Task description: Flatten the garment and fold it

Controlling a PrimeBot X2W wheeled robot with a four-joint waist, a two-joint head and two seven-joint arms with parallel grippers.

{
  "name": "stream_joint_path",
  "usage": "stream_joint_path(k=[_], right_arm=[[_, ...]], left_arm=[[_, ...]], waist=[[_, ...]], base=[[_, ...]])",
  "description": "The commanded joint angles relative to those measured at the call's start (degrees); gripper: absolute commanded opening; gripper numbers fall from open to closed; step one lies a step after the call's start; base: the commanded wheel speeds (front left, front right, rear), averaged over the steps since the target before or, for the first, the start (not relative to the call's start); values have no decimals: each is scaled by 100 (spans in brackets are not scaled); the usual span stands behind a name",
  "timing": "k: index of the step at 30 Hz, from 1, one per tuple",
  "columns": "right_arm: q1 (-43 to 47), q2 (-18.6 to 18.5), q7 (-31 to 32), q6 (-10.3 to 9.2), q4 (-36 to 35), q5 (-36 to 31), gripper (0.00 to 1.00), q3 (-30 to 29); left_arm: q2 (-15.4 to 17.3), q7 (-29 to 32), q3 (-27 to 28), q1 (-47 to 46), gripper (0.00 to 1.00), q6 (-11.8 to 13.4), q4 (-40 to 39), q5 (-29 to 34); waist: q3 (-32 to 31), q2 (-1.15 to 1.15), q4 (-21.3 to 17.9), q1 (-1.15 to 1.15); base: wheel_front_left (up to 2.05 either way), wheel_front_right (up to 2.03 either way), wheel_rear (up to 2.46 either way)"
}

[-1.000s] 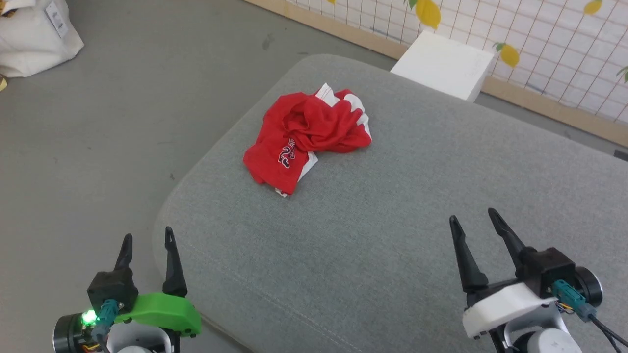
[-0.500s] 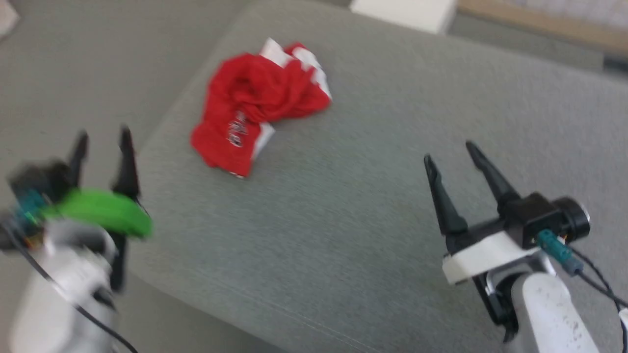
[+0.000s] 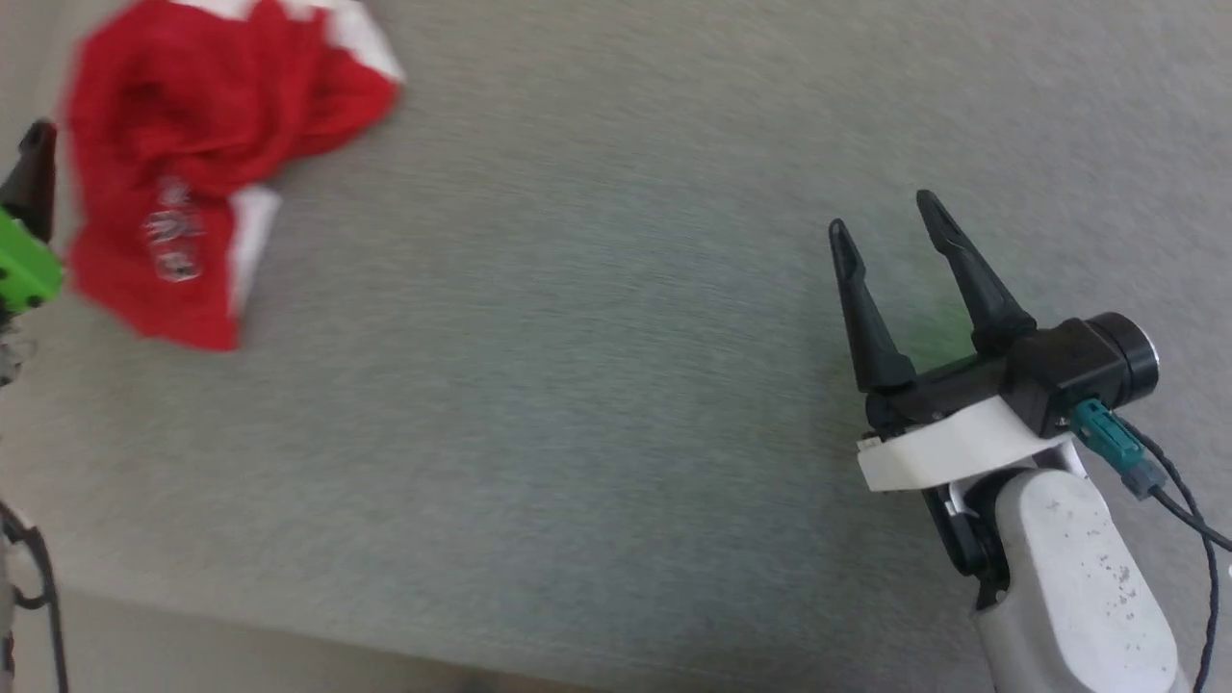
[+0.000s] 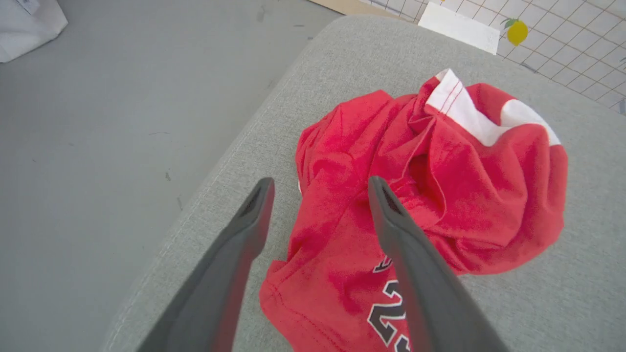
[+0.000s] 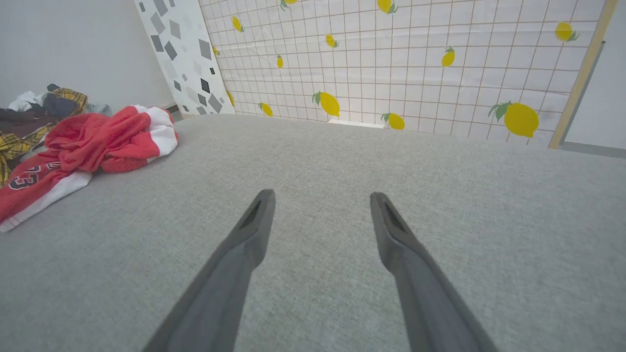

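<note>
The garment (image 3: 192, 144) is a crumpled heap of red shorts with white bands, lying near the left edge of a grey cushion (image 3: 577, 385). In the left wrist view the garment (image 4: 440, 195) shows a black-and-white "23" print. My left gripper (image 4: 320, 182) hovers open beside its left part, holding nothing. One of its dark fingers (image 3: 34, 183) shows at the head view's left edge, beside the heap. My right gripper (image 3: 882, 214) stands open over bare cushion, far to the right of the shorts. In the right wrist view the gripper (image 5: 321, 194) is empty and the garment (image 5: 98, 142) lies far left.
The cushion's rounded left edge drops to a grey floor (image 4: 98, 122). A white box (image 4: 459, 27) and a lemon-patterned grid wall (image 5: 391, 58) stand beyond the cushion. A pile of other clothes (image 5: 34, 112) lies behind the shorts, and a white bag (image 4: 24, 19) sits on the floor.
The head camera has swung down and closer, so the whole picture has shifted. My left gripper has come forward to the garment. The right gripper has moved forward over the cushion. The garment keeps its shape.
</note>
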Motion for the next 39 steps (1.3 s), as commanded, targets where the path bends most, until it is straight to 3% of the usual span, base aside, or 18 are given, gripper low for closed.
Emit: stream_joint_path(k=[1, 7, 10, 11, 13, 16, 21, 25, 32, 39], right_arm=[[-106, -4, -73, -10, 57, 63, 100, 6], [-148, -4, -175, -10, 284, 165, 100, -10], [-124, -4, -203, -10, 380, 196, 100, -27], [-107, -4, -211, -10, 415, 203, 100, -37], [-57, -4, -222, -10, 470, 220, 100, -66], [56, -4, -232, -10, 555, 237, 100, -112], [329, -4, -240, -10, 715, 278, 100, -235], [566, -4, -243, -10, 803, 331, 100, -278], [959, -4, -244, -10, 847, 470, 100, -376], [1312, -4, -229, -10, 809, 462, 100, -493]], left_arm=[[57, 215, 54, 3, 100, 121, 67, -99], [67, 1194, 78, 448, 100, 663, 300, -259], [-4, 1509, 75, 700, 100, 759, 357, -390], [-41, 1575, 62, 791, 87, 763, 334, -428], [-53, 1439, 91, 901, 0, 712, 221, -431], [21, 589, 222, 925, 0, 566, 30, -206], [182, -1544, 279, 687, 0, 411, -115, 612], [207, -2568, 93, 406, 0, 327, -193, 1064], [-129, -3234, -529, -177, 0, 46, -486, 1345], [-948, -3095, -1417, -591, 0, -105, -947, 1381]], waist=[[854, 0, -914, -1], [724, 0, -997, -1], [523, 0, -972, -1], [400, 0, -948, -1], [168, 0, -897, -1], [-237, 0, -815, -1], [-1087, 0, -671, -1], [-1657, 0, -669, -1], [-2392, 0, -839, -1], [-2827, 0, -1245, -1]], base=[[0, 0, 0], [0, 0, 0], [0, 0, 0], [0, 0, 0], [0, 0, 0], [0, 0, 0], [0, 0, 0], [0, 0, 0], [0, 0, 0], [0, 0, 0]])
